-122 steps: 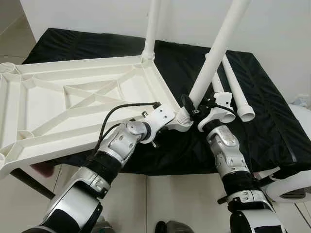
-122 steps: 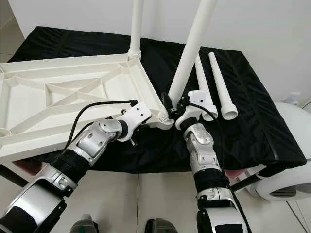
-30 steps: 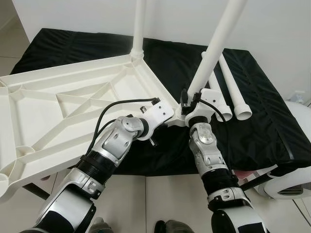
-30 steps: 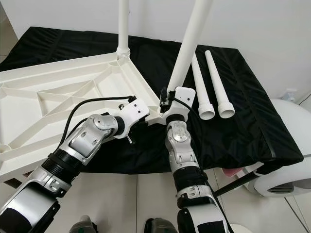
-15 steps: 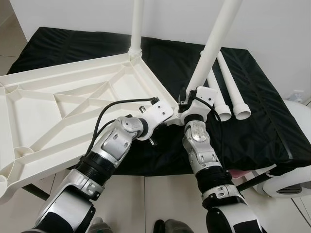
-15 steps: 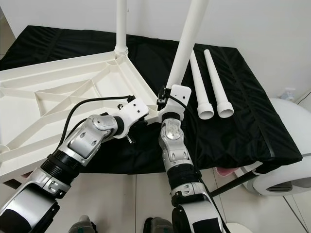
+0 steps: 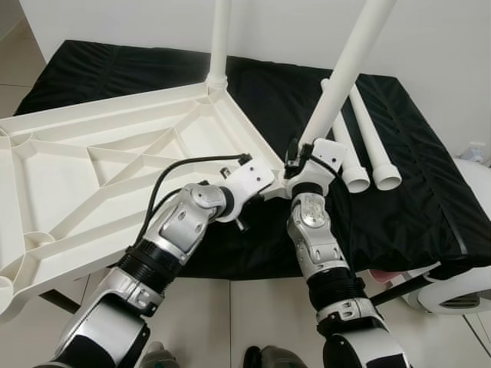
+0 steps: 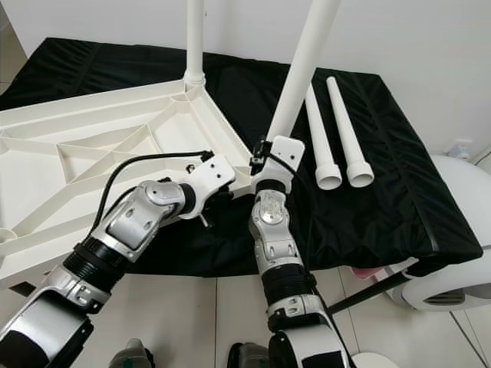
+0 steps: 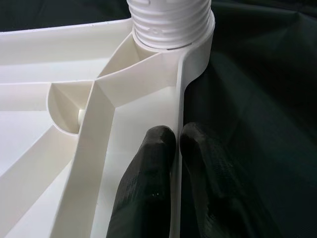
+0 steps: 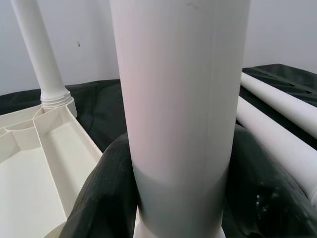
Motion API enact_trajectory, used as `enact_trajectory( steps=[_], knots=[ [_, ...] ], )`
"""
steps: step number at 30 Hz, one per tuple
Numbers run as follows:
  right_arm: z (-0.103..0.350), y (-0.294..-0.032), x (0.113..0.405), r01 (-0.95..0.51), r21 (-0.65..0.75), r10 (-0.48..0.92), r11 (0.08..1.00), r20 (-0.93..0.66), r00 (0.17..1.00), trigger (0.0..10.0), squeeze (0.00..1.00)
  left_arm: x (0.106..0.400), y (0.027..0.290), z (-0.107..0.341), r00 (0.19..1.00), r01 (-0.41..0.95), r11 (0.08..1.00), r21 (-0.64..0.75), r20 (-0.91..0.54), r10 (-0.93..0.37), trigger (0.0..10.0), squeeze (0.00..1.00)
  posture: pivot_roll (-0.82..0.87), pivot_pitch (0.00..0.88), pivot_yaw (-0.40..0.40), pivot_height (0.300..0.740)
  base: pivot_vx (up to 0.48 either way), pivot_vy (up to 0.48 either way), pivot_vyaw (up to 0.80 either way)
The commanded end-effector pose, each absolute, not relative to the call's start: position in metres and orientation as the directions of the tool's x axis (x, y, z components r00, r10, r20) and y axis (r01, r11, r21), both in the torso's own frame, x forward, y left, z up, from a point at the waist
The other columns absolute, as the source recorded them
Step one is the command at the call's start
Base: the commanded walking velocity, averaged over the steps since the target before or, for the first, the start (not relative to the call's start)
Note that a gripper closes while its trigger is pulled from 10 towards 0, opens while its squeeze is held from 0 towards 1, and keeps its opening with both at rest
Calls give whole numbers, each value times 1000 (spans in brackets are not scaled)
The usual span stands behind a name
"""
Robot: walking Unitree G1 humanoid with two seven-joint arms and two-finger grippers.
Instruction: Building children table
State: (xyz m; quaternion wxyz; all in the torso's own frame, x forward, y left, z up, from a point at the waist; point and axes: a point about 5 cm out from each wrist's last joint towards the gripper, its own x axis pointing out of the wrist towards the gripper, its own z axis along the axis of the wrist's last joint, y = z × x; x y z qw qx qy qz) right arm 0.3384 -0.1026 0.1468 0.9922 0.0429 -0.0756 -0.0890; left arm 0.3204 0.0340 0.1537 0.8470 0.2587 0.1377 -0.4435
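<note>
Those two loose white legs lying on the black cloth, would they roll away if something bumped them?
Probably, somewhat. The two loose legs are smooth round tubes, so a sideways nudge should roll them, though each has a wider collar at one end, which would likely curve the roll. The wrinkled black cloth may slow them. They look like stiff hollow plastic, likely light.

Your right gripper [image 10: 179, 198] is clamped around the near leg [image 10: 181, 109], a thick white tube standing upright, with one black finger [image 10: 106, 193] pressed against each side of it. Beyond that leg, a second leg [image 10: 42, 59] stands upright in the ribbed corner socket of the white tabletop [image 10: 34, 163], whose underside ribs face up. On the other side of the near leg, two loose legs [image 10: 282, 124] lie side by side on the black cloth [image 10: 99, 109]. A pale wall [image 10: 84, 39] stands behind.
</note>
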Motion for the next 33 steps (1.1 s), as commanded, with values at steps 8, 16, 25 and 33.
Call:
enact_trajectory(
  steps=[8,16,25,33],
  knots=[
    [91,-122,326,258,28,-252,966,-123,960,10000,710,317,33,150,558,830,466,307,-477,-679,10000,0,59,82,-85,740,0,0,0],
    [98,-125,328,233,11,-231,973,-69,970,10000,1000,316,32,149,556,831,464,308,-477,-680,10000,0,54,75,-86,740,0,0,0],
    [109,-132,332,148,-7,-148,989,-2,989,10000,0,316,29,149,552,833,460,306,-473,-686,10000,0,47,71,-90,740,0,0,0],
    [117,-136,332,61,6,-61,998,47,997,10000,0,316,29,150,552,834,460,305,-472,-687,10000,0,45,75,-89,740,0,0,0]
  ],
)
